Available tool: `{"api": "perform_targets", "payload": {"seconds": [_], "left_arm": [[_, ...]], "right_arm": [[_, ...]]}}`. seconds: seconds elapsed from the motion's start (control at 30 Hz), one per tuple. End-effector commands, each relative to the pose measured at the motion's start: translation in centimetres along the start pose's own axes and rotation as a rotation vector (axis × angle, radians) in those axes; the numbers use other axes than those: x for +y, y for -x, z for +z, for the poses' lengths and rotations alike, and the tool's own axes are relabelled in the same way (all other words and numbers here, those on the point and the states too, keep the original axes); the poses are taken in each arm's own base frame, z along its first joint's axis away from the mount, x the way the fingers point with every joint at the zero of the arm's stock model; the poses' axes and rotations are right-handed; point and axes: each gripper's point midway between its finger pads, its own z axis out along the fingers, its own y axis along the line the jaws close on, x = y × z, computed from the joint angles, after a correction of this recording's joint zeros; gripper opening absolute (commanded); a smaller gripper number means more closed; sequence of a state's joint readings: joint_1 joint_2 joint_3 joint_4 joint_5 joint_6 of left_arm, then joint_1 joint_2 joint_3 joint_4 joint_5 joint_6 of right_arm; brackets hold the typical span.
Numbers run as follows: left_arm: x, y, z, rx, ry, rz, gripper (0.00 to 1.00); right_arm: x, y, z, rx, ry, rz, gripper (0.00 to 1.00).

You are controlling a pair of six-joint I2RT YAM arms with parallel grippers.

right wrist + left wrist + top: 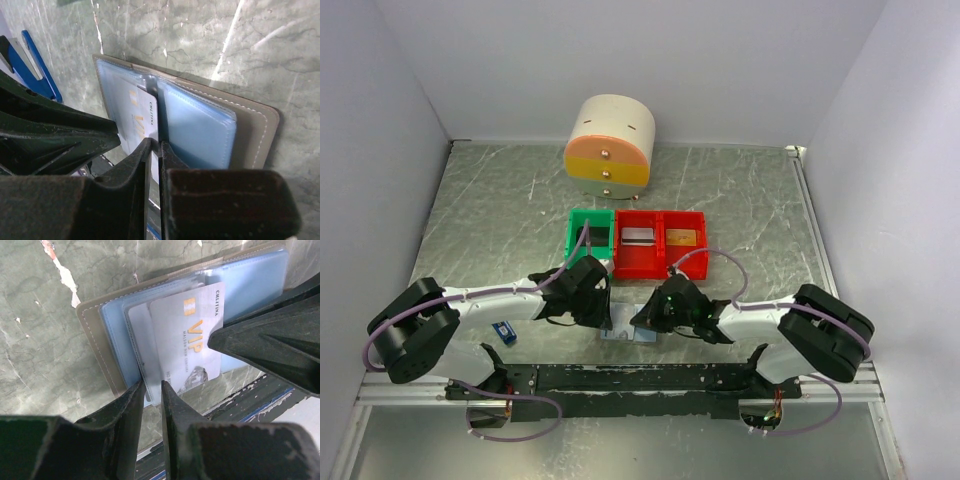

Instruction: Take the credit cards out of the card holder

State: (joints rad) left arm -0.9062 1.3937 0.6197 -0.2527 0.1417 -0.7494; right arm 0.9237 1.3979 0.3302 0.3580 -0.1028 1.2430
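**Both hands on the open holder at the near edge**

Top view: the holder (pixel 626 335) lies open at the tabletop's (pixel 490 220) near edge. The left hand (pixel 608 318) and right hand (pixel 648 318) crowd it from either side. Behind it stand a green bin (pixel 576 240) and red bins (pixel 638 264), which hold a silver card (pixel 640 237) and a gold card (pixel 682 237).

Left wrist: the left hand's open fingers straddle the holder's (pixel 92 335) near edge. A VIP card (pixel 185 340) sticks partly out of its pocket.

Right wrist: the right hand (pixel 156 144) pinches that card's edge. The marbled grey tabletop is bare beyond.
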Motion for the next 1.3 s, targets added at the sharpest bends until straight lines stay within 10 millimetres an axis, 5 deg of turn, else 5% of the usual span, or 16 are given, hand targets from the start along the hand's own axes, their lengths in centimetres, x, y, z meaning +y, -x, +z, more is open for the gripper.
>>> {"api": "perform_targets", "payload": {"seconds": [0.0,0.43,0.87,1.03,1.27], "left_arm": [[0.9,0.2,0.1,-0.016,0.059,-0.004,0.33],[0.1,2.2,-1.9,-0.159,0.048,-0.042,0.32],[-4.8,5.3,-4.9,-0.281,-0.152,0.001,0.63],[-6.6,4.6,-3.4,-0.209,-0.239,0.004,0.65],[-4.8,1.9,-0.2,-0.086,-0.181,-0.007,0.49]], "right_arm": [[-1.5,0.3,-0.6,-0.031,-0.04,-0.004,0.05],[-2.3,0.8,-1.7,-0.04,-0.067,-0.06,0.0],[-1.7,1.1,-1.6,-0.041,-0.059,-0.063,0.0],[-1.9,1.1,-1.7,-0.055,-0.05,-0.041,0.0],[-1.8,0.9,-1.8,-0.055,-0.025,-0.023,0.0]]}}
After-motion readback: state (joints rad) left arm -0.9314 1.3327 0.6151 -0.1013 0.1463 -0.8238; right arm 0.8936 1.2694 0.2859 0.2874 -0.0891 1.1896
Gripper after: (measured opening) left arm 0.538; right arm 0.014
